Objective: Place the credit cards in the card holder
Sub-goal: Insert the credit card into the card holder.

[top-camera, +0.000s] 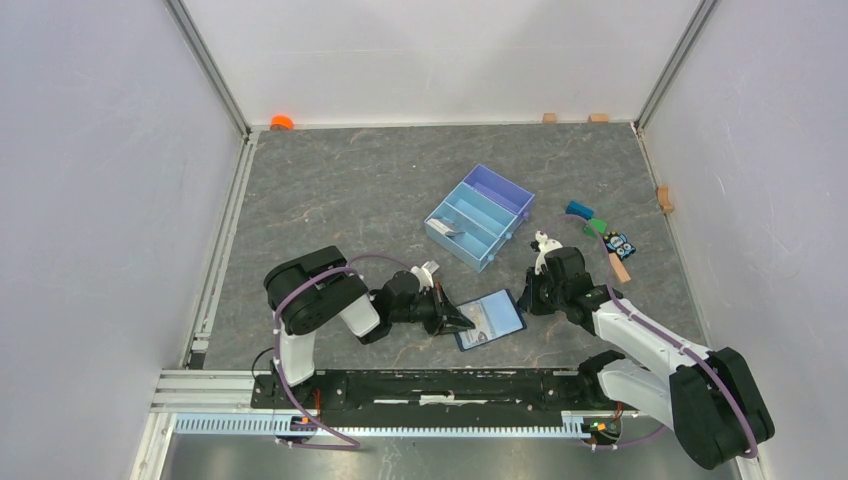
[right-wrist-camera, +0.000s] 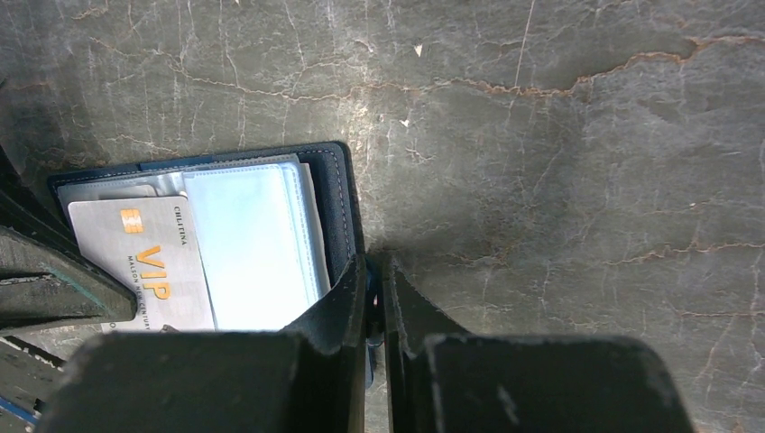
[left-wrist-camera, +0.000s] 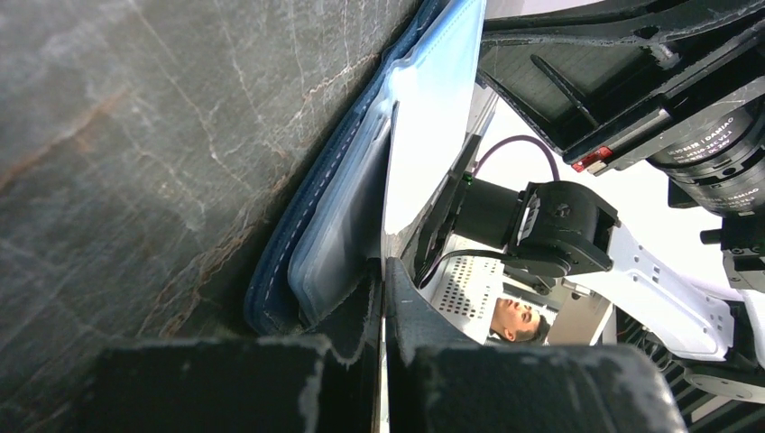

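On the bench [top-camera: 330,200] between both arms, the card holder [top-camera: 492,318] lies open and flat, a credit card [right-wrist-camera: 144,262] lying across its left half. The left fingers [left-wrist-camera: 352,316] clench the card's edge; the right fingers [right-wrist-camera: 347,298] clench the holder's right border. A tray [top-camera: 497,186] stands farther back.

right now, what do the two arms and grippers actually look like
Both arms are alike: bulky black joint housings joined by white links, each with a purple cable looping alongside. The left arm and right arm end in black two-finger grippers, left gripper, right gripper, fingers matt with scuffed pale edges.
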{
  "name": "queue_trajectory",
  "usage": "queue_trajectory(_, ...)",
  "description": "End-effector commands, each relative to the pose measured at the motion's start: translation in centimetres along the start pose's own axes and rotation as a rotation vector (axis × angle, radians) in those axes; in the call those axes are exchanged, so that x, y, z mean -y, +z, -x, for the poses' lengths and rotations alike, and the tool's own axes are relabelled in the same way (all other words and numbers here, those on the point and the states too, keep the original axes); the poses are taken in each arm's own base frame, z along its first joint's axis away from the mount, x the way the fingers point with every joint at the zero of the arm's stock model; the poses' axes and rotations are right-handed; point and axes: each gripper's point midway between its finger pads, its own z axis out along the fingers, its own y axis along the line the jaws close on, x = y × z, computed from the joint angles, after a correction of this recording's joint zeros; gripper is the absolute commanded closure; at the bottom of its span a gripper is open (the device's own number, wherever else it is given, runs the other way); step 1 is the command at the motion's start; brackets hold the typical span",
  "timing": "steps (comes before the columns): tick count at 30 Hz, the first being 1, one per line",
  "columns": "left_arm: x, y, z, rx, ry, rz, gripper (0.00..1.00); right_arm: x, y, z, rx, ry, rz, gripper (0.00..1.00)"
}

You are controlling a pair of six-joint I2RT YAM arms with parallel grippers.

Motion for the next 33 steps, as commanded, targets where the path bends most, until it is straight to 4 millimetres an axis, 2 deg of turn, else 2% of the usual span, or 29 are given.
queue_trajectory(1,1.1,0.0,0.4,0.027,-0.031,-0.029,0.98,2.3,-0.3,-4.2,-0.135,0.004,-0.091,1.0)
queue_trajectory(6,1.7,-0.6,0.4,0.035,-0.048,-0.044,0.98,2.2,-0.4,-3.9,-0.128,0.005,-0.092,1.0)
queue_trajectory(17,2.8,-0.4,0.4,0.026,-0.054,-0.084,0.98,2.2,-0.4,-3.9,-0.131,0.004,-0.093,1.0)
queue_trajectory(33,0.1,0.5,0.4,0.022,-0.021,-0.01,0.98,2.2,-0.4,-4.0,-0.131,0.004,-0.093,1.0)
